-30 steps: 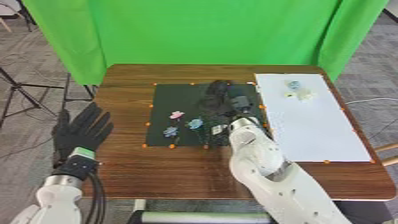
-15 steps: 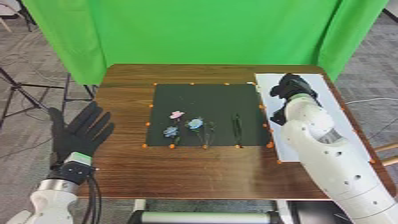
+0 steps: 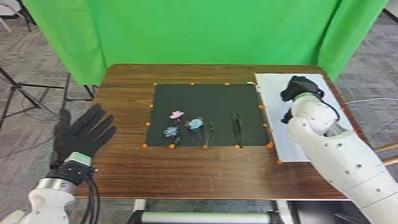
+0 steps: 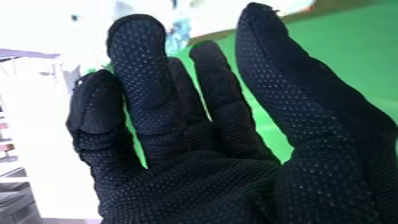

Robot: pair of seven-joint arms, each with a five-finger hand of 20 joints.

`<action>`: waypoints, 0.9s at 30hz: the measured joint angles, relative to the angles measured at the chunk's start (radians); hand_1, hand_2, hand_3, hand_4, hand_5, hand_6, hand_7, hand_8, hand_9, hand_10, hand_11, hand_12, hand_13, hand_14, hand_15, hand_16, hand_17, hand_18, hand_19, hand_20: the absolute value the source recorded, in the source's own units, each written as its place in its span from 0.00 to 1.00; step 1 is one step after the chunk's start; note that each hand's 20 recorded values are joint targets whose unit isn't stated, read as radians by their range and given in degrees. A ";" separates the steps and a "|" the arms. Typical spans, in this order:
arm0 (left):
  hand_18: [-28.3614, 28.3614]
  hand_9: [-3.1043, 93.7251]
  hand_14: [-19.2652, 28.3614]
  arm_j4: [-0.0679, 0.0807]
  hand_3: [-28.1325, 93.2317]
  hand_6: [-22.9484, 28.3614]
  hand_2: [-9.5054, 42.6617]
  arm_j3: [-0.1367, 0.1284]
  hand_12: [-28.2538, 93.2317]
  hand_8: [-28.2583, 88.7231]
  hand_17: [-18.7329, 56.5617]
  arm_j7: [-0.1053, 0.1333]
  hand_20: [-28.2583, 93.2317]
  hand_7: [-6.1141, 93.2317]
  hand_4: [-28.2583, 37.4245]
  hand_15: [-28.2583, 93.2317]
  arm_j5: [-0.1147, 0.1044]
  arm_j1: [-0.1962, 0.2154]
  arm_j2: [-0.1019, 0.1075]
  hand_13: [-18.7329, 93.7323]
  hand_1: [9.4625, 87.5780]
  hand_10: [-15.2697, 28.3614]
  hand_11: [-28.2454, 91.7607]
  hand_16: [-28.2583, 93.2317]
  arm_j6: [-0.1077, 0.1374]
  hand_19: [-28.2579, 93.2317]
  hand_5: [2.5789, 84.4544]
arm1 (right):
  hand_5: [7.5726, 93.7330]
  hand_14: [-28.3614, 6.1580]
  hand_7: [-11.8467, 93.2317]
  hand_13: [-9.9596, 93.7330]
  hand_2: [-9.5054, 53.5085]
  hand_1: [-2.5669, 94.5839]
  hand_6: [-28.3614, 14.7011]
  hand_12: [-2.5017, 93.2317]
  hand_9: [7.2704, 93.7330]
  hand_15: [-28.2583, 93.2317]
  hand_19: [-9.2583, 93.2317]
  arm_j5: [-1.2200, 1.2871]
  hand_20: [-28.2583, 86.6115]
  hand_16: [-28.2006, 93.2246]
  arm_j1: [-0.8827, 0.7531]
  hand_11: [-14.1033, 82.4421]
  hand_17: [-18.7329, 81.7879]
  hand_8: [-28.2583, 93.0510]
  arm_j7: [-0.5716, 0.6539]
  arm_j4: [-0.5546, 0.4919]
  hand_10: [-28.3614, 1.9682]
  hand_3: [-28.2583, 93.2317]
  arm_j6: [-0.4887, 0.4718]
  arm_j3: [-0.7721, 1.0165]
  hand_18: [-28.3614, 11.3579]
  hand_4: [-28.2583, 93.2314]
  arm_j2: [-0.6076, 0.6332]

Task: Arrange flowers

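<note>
Brown wooden table (image 3: 195, 175), with work split over two areas. White sheet (image 3: 282, 145) on the right side; dark mat (image 3: 204, 97) in the middle.

Left hand (image 3: 82, 132): released, spread, beside the table's left edge, nothing in it. Right hand (image 3: 300, 87): over the far part of the white sheet, released, fingers loosely extended, nothing seen in its grasp.

Flowers on dark mat, near half, all lying flat. Green leafy stem (image 3: 236, 125) toward the mat's right side, apart from the rest. Light blue flower (image 3: 195, 124) in the middle, darker blue flower (image 3: 171, 132) to its left and nearer, pink flower (image 3: 177, 115) farther up, close to both. Pale blue patch (image 4: 178, 32) beyond the fingers in wrist view, probably another bloom on the sheet side.

Progress: looks partway. Three blooms plus the leafy stem are laid on the mat, roughly lengthwise. Which area is the goal, can't tell; if it's the mat, what's left is likely whatever lies by the right hand. No finished bouquet visible.
</note>
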 measured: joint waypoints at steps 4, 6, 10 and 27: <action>0.73 0.35 0.67 0.000 0.75 0.58 0.48 0.004 0.31 0.17 0.15 0.006 0.29 0.22 0.00 0.46 0.004 0.001 0.000 0.34 0.19 0.61 0.37 0.16 0.000 0.50 0.43 | 0.45 0.53 0.24 0.71 0.09 0.54 0.52 0.10 0.36 0.70 0.94 0.000 0.51 0.49 0.015 0.27 0.55 0.13 -0.011 0.031 0.47 0.89 -0.004 -0.014 0.14 0.00 0.002; 0.73 0.35 0.66 0.000 0.76 0.58 0.46 0.017 0.31 0.16 0.15 0.032 0.29 0.22 0.00 0.46 -0.005 0.001 0.005 0.34 0.18 0.60 0.37 0.16 0.003 0.49 0.44 | 0.45 0.55 0.24 0.71 0.11 0.56 0.53 0.10 0.38 0.69 0.94 0.002 0.51 0.49 0.022 0.27 0.55 0.13 -0.012 0.049 0.50 0.88 -0.017 -0.018 0.14 0.00 0.002; 0.73 0.35 0.65 -0.002 0.77 0.57 0.45 0.066 0.31 0.16 0.15 0.170 0.29 0.22 0.00 0.45 -0.094 0.003 0.027 0.34 0.18 0.60 0.37 0.17 0.016 0.49 0.44 | 0.49 0.56 0.25 0.72 0.13 0.59 0.57 0.11 0.49 0.66 0.93 0.018 0.52 0.50 0.035 0.28 0.55 0.13 -0.012 0.086 0.59 0.86 -0.091 -0.017 0.15 0.00 -0.004; 0.72 0.35 0.66 -0.009 0.77 0.57 0.46 0.055 0.31 0.16 0.16 0.141 0.30 0.23 0.00 0.47 -0.080 0.008 0.028 0.34 0.19 0.61 0.37 0.17 0.044 0.49 0.44 | 0.75 0.58 0.40 0.78 0.10 0.68 0.66 0.41 0.88 0.74 0.93 -0.051 0.58 0.52 -0.023 0.23 0.56 0.27 -0.032 0.049 0.68 0.74 0.107 -0.045 0.20 0.00 0.001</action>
